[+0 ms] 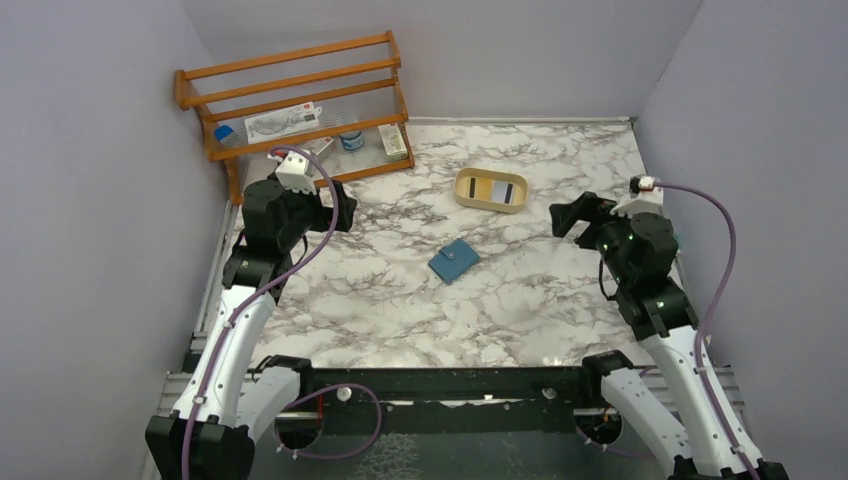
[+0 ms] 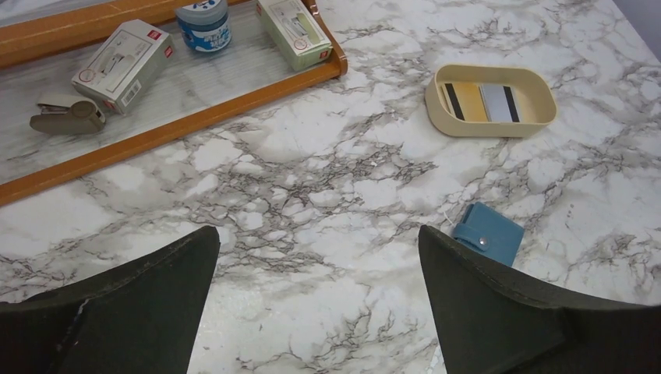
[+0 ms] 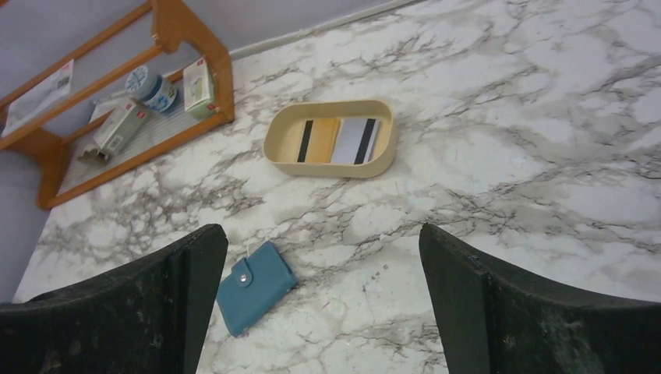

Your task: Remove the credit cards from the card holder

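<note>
- Overhead view: wallet (image 1: 454,260) lies folded flat on the marble table (image 1: 380,300), about mid-table, between the two arms and well apart from both.
- Its long axis runs diagonally, near-left to far-right. No credit cards show outside it.
- Tan tray (image 1: 463,196) sits beyond the wallet with two striped cards (image 1: 492,190) in it. Wooden rack (image 1: 300,105) is at the far left.
- Left gripper (image 1: 338,208) and right gripper (image 1: 568,216) both hang above the table with jaws spread and nothing in them.
- Left wrist view: jaws wide apart and empty. The wallet (image 2: 489,232) is off to the right, just beside the right finger (image 2: 499,312) in the picture but lower, on the table.
- The snap tab (image 2: 477,241) is fastened and sits on the edge facing this arm.
- Right wrist view: jaws wide apart and empty. The wallet (image 3: 255,287) is at lower left near the left finger (image 3: 140,312), slanting up to the right, with its tab on the upper-left edge.
- Step, as I judge it: reach for the wallet and pick it up.
- To do it well, turn one wrist so the jaws cross the short axis and grip the body.
</note>
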`<state>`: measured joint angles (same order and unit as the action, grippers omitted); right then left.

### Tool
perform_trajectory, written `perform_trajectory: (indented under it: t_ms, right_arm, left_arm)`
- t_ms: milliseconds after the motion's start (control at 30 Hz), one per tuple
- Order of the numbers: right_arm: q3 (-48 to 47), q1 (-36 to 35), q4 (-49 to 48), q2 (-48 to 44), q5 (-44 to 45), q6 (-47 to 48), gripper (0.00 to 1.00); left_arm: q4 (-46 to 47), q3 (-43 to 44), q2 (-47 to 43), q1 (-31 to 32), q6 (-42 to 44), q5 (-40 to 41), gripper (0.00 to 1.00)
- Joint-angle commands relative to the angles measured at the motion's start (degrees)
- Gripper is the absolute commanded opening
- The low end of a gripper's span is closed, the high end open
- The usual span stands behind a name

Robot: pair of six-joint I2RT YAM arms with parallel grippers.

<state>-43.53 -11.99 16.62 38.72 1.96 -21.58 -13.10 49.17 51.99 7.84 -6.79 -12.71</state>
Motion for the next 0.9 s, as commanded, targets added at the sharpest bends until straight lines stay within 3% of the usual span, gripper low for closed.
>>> perform_trajectory:
  t_ms: [0,67,133,233,267,333,400,500,633,867]
  right_arm:
    - [0.96,-0.14,1.09,-1.5,8.35,-3.11,1.0]
    - [1.31,-0.15,2.76,-1.4,4.89,-0.17,1.0]
    - [2.92,-0.14,-0.85,-0.34,-7.52,4.02,1.0]
    - [-2.42,-0.83,1.98,10.62,-19.63,5.23,1.0]
    - [-4.18,-3.06,3.99,13.06,-15.98,5.65,1.0]
    - [-5.09,-14.23,2.88,13.84,0.5,9.16,1.0]
    - [-8.27,-23.28,4.38,18.23,10.22,11.89,1.0]
    - [-13.65,-28.49,10.27,29.74,9.8,11.49,1.0]
    - [-12.64,-32.72,4.75,38.93,6.62,11.24,0.98]
    - [-14.59,-33.36,-0.32,49.17,3.37,13.21,0.86]
  left_arm:
    - [-0.17,1.32,0.15,-0.21,0.43,-1.9,0.99]
    - [0.04,1.22,0.04,-0.22,0.29,-1.05,0.99]
    - [0.01,0.84,-0.28,-0.25,0.09,-1.19,0.99]
    - [-0.14,-0.68,0.13,-0.33,-1.79,-1.76,0.99]
    - [-0.38,-1.46,0.89,-0.53,-2.88,-2.24,0.99]
    - [-0.33,-3.47,3.38,-1.59,-6.2,-5.33,0.99]
    - [1.55,-6.26,5.11,-2.41,-11.0,-8.72,0.99]
    - [4.8,-9.0,4.87,-2.56,-15.79,-9.99,0.99]
    - [3.04,-8.14,3.06,-2.56,-15.64,-7.65,0.99]
    - [-0.35,-8.56,0.17,-2.56,-14.53,-7.07,0.99]
